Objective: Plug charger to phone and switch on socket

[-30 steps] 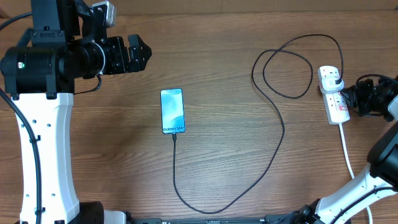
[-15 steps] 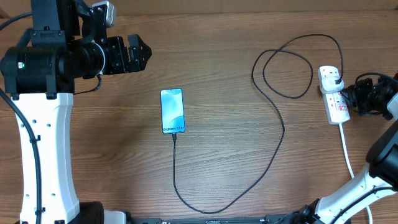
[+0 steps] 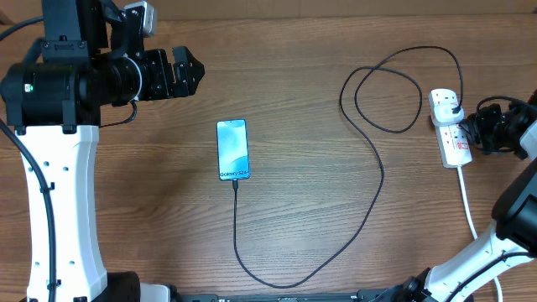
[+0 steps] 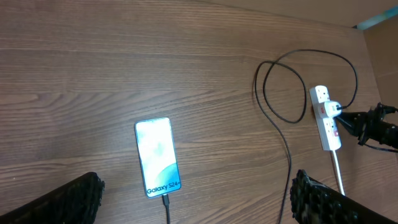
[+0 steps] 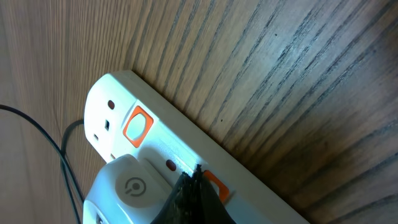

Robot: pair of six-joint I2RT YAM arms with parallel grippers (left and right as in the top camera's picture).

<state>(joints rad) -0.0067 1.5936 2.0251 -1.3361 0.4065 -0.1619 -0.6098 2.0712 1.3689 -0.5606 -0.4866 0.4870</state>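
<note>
At the centre of the table: phone (image 3: 232, 149) lies flat, screen lit blue, long axis running near to far. The charger (image 3: 235, 218) connector sits in the phone's near end. Its cable runs nearer, sweeps right, loops at the far right and ends at the socket (image 3: 456, 144). The socket lies by the right edge, with its white cord trailing nearer.

Right gripper (image 3: 471, 128): clenched, nothing between the fingers. The tips meet on the socket's top face, right at an orange-red switch (image 5: 216, 184). Cannot tell the switch position.

Left gripper (image 3: 191, 74): spread wide, empty, hovering at far left, well apart from the phone.
</note>
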